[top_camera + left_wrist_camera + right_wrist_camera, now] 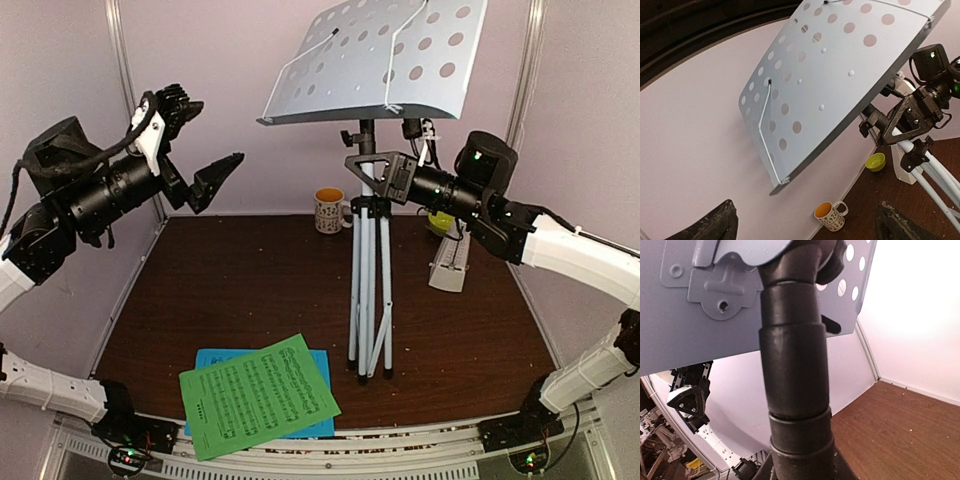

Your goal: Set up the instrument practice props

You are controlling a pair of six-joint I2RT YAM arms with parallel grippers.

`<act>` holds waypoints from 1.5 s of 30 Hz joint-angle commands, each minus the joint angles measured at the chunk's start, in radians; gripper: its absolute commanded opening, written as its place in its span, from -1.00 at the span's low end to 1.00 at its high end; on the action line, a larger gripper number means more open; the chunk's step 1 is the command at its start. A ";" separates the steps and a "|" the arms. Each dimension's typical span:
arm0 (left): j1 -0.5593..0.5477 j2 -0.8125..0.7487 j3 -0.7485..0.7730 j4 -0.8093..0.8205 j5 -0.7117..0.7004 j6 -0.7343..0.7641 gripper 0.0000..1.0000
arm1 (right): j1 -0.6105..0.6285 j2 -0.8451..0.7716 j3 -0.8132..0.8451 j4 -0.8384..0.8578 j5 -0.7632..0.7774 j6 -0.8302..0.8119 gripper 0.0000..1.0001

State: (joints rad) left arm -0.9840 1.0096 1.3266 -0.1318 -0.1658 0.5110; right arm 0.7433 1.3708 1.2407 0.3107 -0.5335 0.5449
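The music stand has a white perforated desk (375,60) tilted on a black pole over silver tripod legs (370,290). My right gripper (366,166) is shut on that pole just under the desk; the pole (795,390) fills the right wrist view. My left gripper (205,135) hangs open and empty at the upper left, apart from the desk's left edge (840,75). The green music sheet (258,395) lies on the blue sheet (215,357) at the table's front. The white metronome (450,265) stands at the right, partly behind my right arm.
A patterned mug (328,210) with an orange inside stands by the back wall, left of the tripod. A lime-green bowl (875,161) sits behind the stand near the metronome. White walls close in the back and both sides.
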 commanded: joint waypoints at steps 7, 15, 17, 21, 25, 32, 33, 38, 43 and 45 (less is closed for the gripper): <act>0.123 0.071 -0.176 0.136 0.001 -0.371 0.95 | -0.012 -0.061 0.098 0.325 0.155 -0.125 -1.00; 0.168 0.225 -0.248 0.249 0.144 -0.492 0.96 | -0.011 -0.058 0.061 0.372 0.250 -0.231 -1.00; 0.167 0.259 -0.269 0.296 0.158 -0.487 0.94 | -0.012 -0.054 0.043 0.411 0.267 -0.243 -1.00; 0.167 0.306 -0.316 0.403 0.232 -0.451 0.87 | -0.012 -0.038 0.016 0.494 0.234 -0.238 -1.00; 0.167 0.365 -0.332 0.492 0.317 -0.442 0.81 | -0.012 -0.022 0.004 0.562 0.185 -0.204 -1.00; 0.166 0.492 -0.281 0.597 0.480 -0.468 0.60 | -0.011 -0.005 0.003 0.635 0.105 -0.154 -1.00; 0.166 0.508 -0.267 0.598 0.497 -0.470 0.57 | -0.012 -0.003 0.003 0.642 0.096 -0.150 -1.00; 0.159 0.548 -0.228 0.594 0.520 -0.471 0.41 | -0.012 -0.004 -0.007 0.663 0.100 -0.136 -1.00; 0.111 0.480 -0.310 0.623 0.395 -0.436 0.29 | -0.010 -0.026 -0.018 0.597 0.222 -0.194 -1.00; 0.092 0.461 -0.323 0.595 0.363 -0.425 0.25 | -0.008 -0.029 -0.023 0.575 0.287 -0.209 -1.00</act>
State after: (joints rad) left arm -0.8566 1.5291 1.0325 0.4183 0.2638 0.0582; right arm 0.7345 1.4193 1.1858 0.6899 -0.4015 0.3637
